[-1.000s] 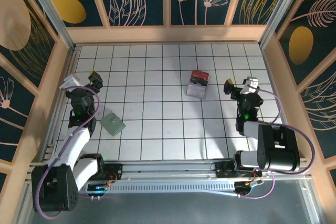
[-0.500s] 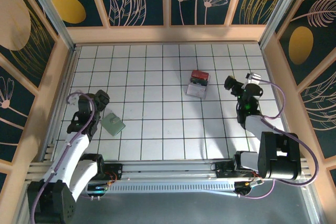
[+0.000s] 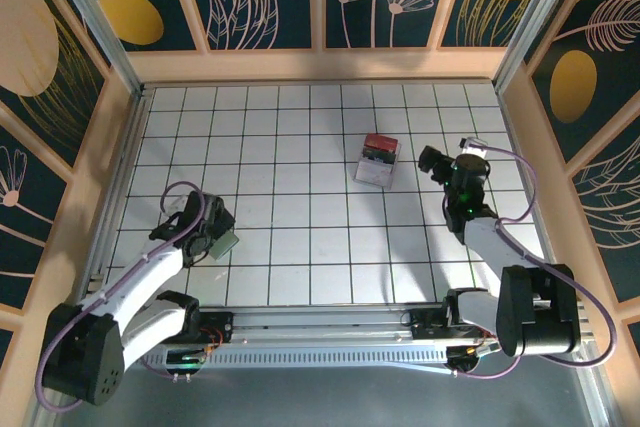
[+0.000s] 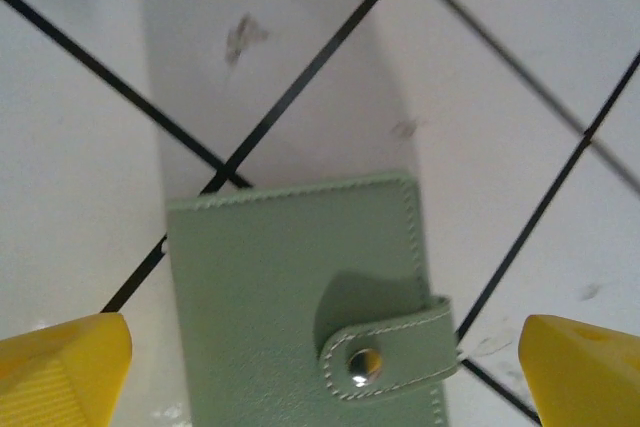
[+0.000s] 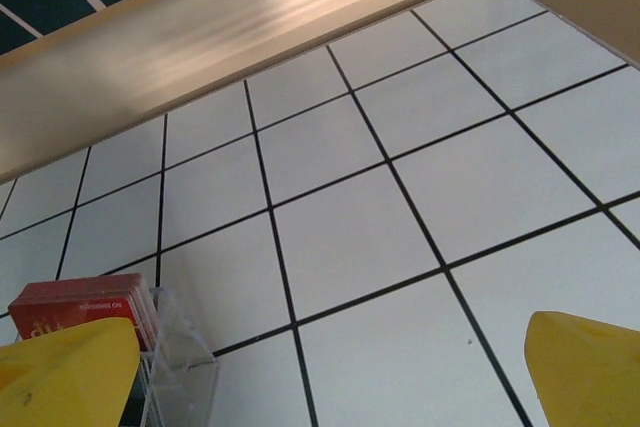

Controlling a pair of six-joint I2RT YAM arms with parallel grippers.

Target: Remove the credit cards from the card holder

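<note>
Left fingers (image 4: 60,367) over card holder (image 4: 290,287) (clasped)

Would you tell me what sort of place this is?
Probably a robot-testing booth: a white tabletop ruled in black squares, dark floral-print wall panels, and a left robot arm and right robot arm bolted at its near edge.

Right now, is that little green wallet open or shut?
Shut. The card holder lies flat on the tiles, its snap strap wrapped over onto the front panel.

Matt stitched leatherette card holder (image 4: 300,297)
</note>
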